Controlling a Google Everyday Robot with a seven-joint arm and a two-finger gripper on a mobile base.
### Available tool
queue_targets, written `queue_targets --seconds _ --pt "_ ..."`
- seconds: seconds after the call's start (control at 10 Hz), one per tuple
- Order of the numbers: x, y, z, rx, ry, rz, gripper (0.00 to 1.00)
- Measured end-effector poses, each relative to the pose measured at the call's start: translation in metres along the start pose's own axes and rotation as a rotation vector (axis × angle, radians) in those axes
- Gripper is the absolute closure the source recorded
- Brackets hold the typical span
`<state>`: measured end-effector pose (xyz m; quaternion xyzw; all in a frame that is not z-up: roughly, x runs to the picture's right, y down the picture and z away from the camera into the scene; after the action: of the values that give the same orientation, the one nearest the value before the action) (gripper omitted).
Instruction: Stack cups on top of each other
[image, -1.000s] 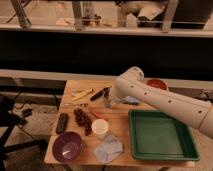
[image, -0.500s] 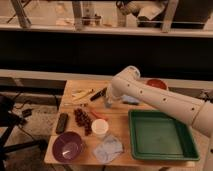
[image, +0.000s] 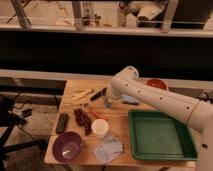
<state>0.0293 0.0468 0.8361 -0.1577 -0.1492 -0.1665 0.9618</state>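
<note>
On table (image: 120, 119): gripper (image: 108, 102) by 1 bluish cup (image: 131, 99), fingers' state unclear; 1 white cup (image: 100, 128).

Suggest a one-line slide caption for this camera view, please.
White robot arm reaches across a wooden table, gripper low near its back, green tray alongside.

A single camera looks down from a raised spot at the table's (image: 125, 120) near side, tilted steeply enough to take in the whole tabletop. It faces a dark wall and a railing beyond the far edge. The arm (image: 160, 100) enters from the lower right, close to the lens, and the gripper (image: 108, 102) sits mid-frame over the table's far half.
</note>
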Motion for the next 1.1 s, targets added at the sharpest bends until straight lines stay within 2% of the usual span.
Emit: queue_targets --seconds 0.5,0.6,1.1 --pt "0.0092 -0.0048 0.0096 0.007 0.027 0.007 0.99" --pt "0.0092 -0.0048 0.0097 0.006 0.027 0.007 0.94" --pt "0.0094 -0.0045 0.0098 0.006 0.027 0.007 0.42"
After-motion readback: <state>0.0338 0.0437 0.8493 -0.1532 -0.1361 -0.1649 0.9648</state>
